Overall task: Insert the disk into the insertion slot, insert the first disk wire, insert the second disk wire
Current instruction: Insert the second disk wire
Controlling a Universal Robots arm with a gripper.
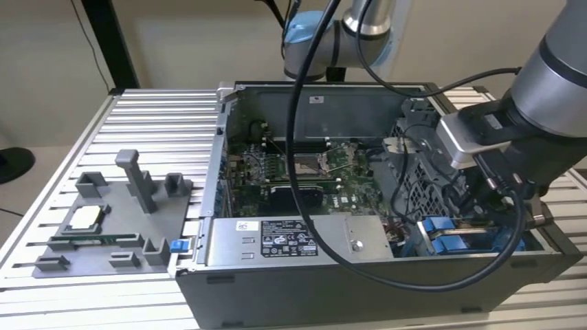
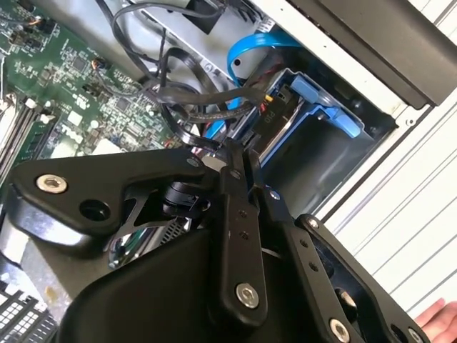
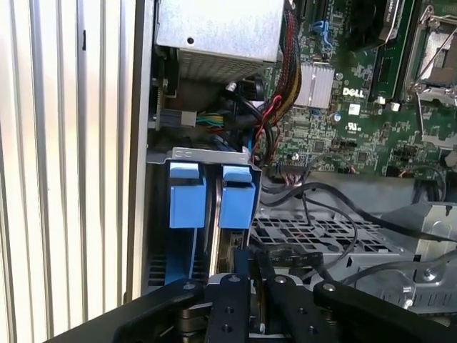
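The disk (image 2: 284,127) sits in its bright blue frame (image 2: 323,108) inside the bay at the case's corner. In the first wrist view the frame's two blue tabs (image 3: 187,204) stand side by side in the insertion slot (image 3: 203,154). My gripper (image 2: 240,153) hangs just beside the disk's end, its black fingers (image 3: 239,286) pressed close together on the end of a black disk wire (image 2: 187,136). In the exterior view the disk frame (image 1: 438,227) shows low at the case's right front, under the arm's wrist (image 1: 477,137).
The open computer case (image 1: 367,282) stands on a slatted aluminium table (image 1: 156,117). A grey power-supply box (image 1: 293,237), the motherboard (image 1: 303,172) and loose black cables (image 3: 321,196) crowd the bay. A blue flat cable (image 2: 250,50) loops nearby. A grey parts fixture (image 1: 110,220) lies at the exterior view's left. A hand (image 2: 439,318) shows at one edge.
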